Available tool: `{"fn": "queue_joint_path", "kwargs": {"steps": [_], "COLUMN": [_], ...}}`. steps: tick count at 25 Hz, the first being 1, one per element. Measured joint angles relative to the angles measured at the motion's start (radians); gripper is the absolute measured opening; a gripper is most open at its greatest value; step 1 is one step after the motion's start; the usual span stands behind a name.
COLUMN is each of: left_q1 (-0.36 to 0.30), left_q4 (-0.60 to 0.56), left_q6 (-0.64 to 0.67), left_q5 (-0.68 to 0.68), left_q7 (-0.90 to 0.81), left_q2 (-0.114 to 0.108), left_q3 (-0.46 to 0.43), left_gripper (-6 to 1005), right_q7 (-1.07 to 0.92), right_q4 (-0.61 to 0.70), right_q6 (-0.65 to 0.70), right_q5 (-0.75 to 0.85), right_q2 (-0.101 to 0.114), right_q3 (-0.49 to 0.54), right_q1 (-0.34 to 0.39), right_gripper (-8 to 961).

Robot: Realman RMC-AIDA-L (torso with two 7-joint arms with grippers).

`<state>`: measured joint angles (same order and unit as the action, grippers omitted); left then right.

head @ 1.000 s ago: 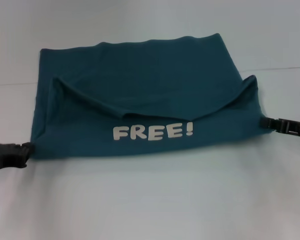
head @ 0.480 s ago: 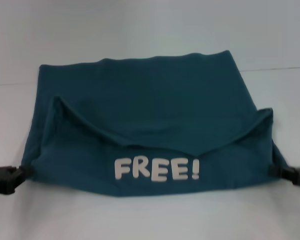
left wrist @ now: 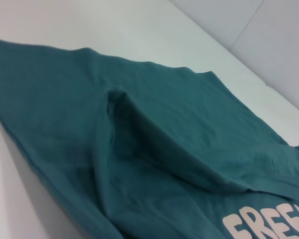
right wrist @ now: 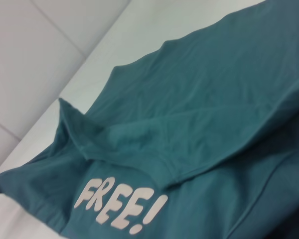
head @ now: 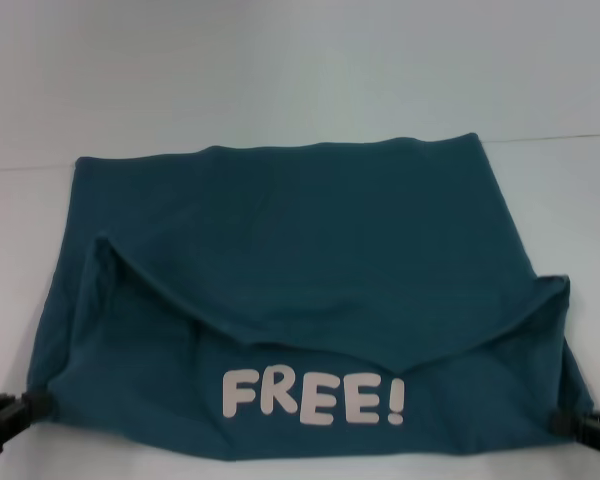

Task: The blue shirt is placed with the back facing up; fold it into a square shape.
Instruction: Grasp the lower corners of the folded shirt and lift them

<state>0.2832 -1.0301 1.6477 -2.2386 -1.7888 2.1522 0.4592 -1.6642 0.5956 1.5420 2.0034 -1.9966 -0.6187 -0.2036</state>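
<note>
**Teal cloth being drawn toward the near side of the table**

Teal-blue fabric is filling the near part of the head view: the blue shirt (head: 310,300) is lying on the white table (head: 280,80), and its near edge, bearing the white lettering (head: 313,397), is being held up and pulled nearer, with the printed front showing. At the near left corner the left end effector (head: 20,412) is pinching the cloth; at the near right corner the right end effector (head: 570,422) is doing the same. Both appear clamped on the fabric, though only their dark tips are showing at the picture's edges.

Judging by this, the garment is being dragged: the near part is being pulled away from the far part, and the whole garment is sliding nearer. The next move is calling for both corners to travel level and together, so the near part is landing flat with its edges lining up against the layer beneath.

Behind the lettering a sagging pocket (head: 280,290) is forming between the held corners, with a ridge (left wrist: 119,99) on the left side; that slack is likely to crease if laid down as it is. Farther off, the flat far edge (head: 280,150) is resting on the table, with nothing else near it.
</note>
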Motion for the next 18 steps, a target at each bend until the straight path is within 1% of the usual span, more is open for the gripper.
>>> {"fn": "queue_joint_path", "kwargs": {"steps": [7, 18], "left_q1": [-0.021, -0.035], "left_q4": [0.0, -0.004], "left_q6": [0.069, 0.188], "left_q5": [-0.024, -0.073], "left_q7": [0.01, 0.029], "left_q2": [-0.002, -0.003], "left_q3": [-0.025, -0.053], "left_gripper": [5, 5], "right_q7": [0.059, 0.103], "right_q4": [0.0, 0.0], "right_q6": [0.081, 0.177], "right_q5": [0.023, 0.11], "right_q2": [0.0, 0.004], "right_q3": [0.011, 0.131], "right_q1": [0.039, 0.066], "right_gripper": [120, 129]}}
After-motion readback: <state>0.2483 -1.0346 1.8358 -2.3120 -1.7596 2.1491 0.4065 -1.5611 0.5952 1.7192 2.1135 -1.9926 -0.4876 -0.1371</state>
